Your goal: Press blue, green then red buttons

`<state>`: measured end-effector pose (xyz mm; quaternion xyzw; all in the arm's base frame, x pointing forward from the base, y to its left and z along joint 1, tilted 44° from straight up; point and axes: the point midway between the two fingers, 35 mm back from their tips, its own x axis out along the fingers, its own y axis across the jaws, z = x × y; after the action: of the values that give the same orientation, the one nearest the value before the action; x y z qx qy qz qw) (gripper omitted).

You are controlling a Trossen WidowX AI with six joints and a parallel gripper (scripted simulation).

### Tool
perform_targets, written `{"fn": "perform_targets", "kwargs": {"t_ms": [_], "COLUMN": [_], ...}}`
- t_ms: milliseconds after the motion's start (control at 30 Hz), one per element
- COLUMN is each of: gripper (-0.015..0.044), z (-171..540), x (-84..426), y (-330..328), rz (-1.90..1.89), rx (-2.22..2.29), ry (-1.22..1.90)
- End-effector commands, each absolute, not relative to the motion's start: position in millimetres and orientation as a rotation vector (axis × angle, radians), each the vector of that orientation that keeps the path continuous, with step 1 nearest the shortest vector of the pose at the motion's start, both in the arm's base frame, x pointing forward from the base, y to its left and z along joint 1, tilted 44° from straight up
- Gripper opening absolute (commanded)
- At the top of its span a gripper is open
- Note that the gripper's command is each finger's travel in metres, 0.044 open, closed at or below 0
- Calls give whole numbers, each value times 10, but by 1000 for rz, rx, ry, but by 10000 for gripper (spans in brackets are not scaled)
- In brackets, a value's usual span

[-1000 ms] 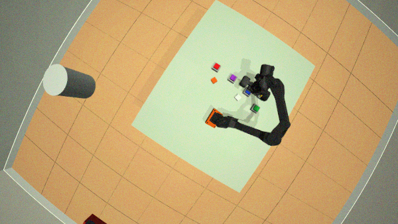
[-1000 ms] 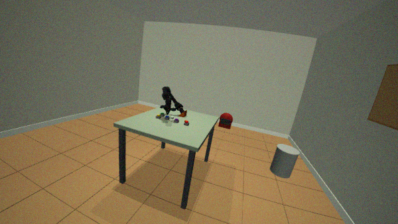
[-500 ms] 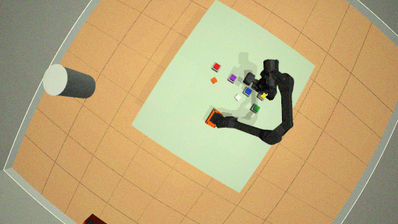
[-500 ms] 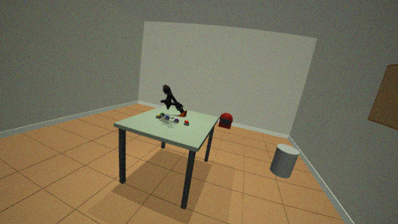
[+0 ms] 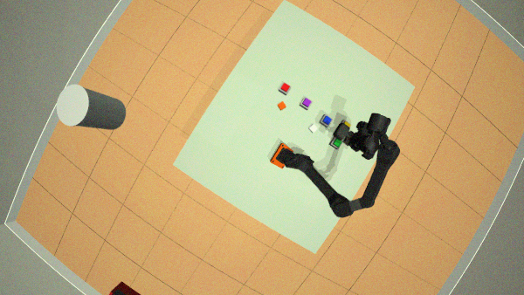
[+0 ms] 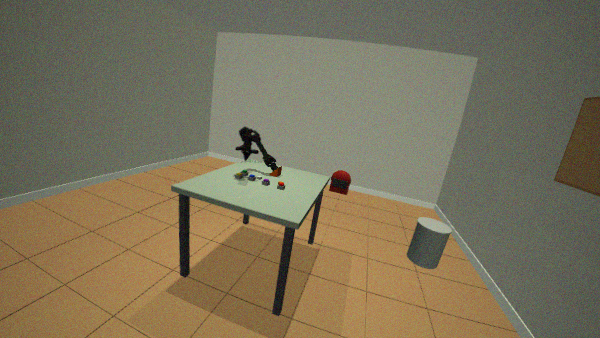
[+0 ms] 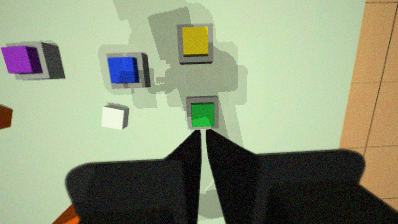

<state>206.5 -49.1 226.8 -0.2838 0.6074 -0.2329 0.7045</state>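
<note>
The blue button (image 5: 327, 120) (image 6: 252, 177) (image 7: 123, 70) stands raised in its grey housing, left of the gripper in the wrist view. The green button (image 5: 337, 142) (image 6: 244, 172) (image 7: 202, 114) lies just beyond the fingertips in the wrist view; its cap shows whole. The red button (image 5: 285, 87) (image 6: 281, 184) is at the far end of the button row and out of the wrist view. My gripper (image 6: 246, 159) (image 7: 203, 135) is shut and empty, pointing down, and hangs above the table near the green button. Its fingertips cannot be made out in the top view.
A yellow button (image 5: 347, 124) (image 7: 195, 41) is beside the green one. A purple button (image 5: 306, 102) (image 7: 21, 60) sits between blue and red. A white block (image 5: 313, 128) (image 7: 115, 116) lies near blue; an orange block (image 5: 281, 106) (image 7: 5, 117) lies near red.
</note>
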Motion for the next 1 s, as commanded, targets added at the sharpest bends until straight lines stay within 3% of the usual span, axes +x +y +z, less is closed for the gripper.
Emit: {"fn": "perform_targets", "kwargs": {"t_ms": [0,233,967], "gripper": [20,20,20], "z": [2278,1861,1671], "x": [1994,2058,2074], "y": [-547,-957,-1146], "rz": [-511,-573,-576], "rx": [-656,-629,-628], "ry": [1362,1433,1434]}}
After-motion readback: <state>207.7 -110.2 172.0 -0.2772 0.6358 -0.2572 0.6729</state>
